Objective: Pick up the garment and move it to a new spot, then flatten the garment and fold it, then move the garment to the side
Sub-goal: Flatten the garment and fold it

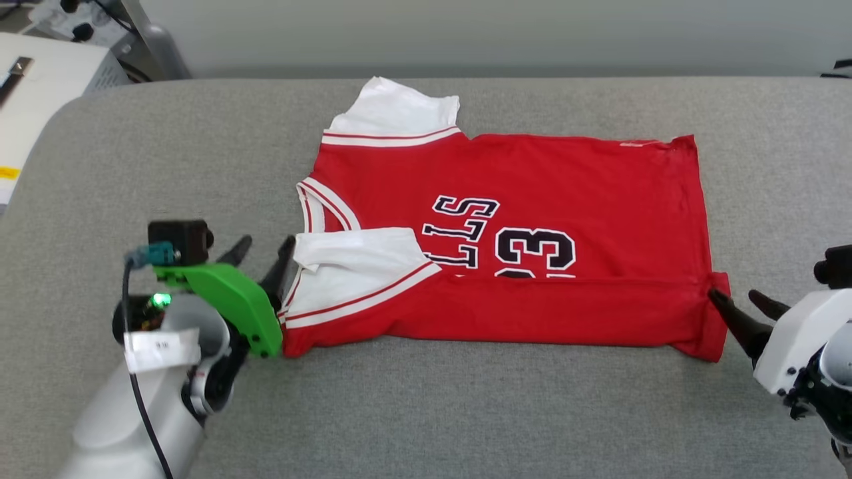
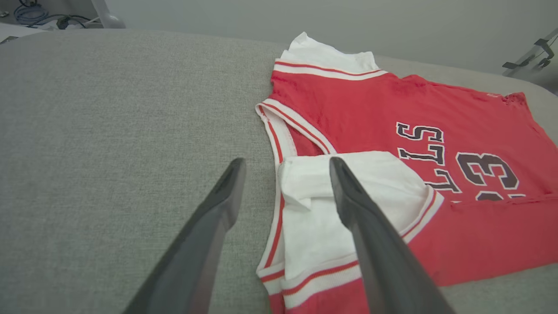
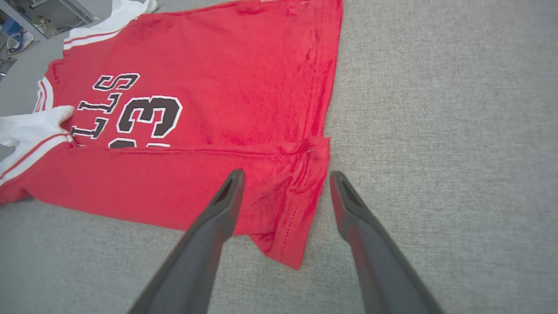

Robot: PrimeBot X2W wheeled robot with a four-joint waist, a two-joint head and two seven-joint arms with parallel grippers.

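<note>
The red jersey garment (image 1: 566, 193) lies sideways on the grey table (image 1: 200, 146), collar to the left, hem to the right. Its near long edge is folded over the chest, covering part of the black lettering (image 1: 506, 243). One white sleeve (image 1: 349, 266) lies folded on top, the other (image 1: 396, 110) sticks out at the far side. My left gripper (image 1: 265, 249) is open beside the near white sleeve (image 2: 314, 209), one finger over it. My right gripper (image 1: 739, 301) is open at the hem's folded near corner (image 3: 301, 192), holding nothing.
The grey padded table (image 3: 436, 109) stretches wide around the garment. A white box and cabling (image 1: 40, 73) stand beyond the table's far left corner. A pale wall runs behind the table's far edge.
</note>
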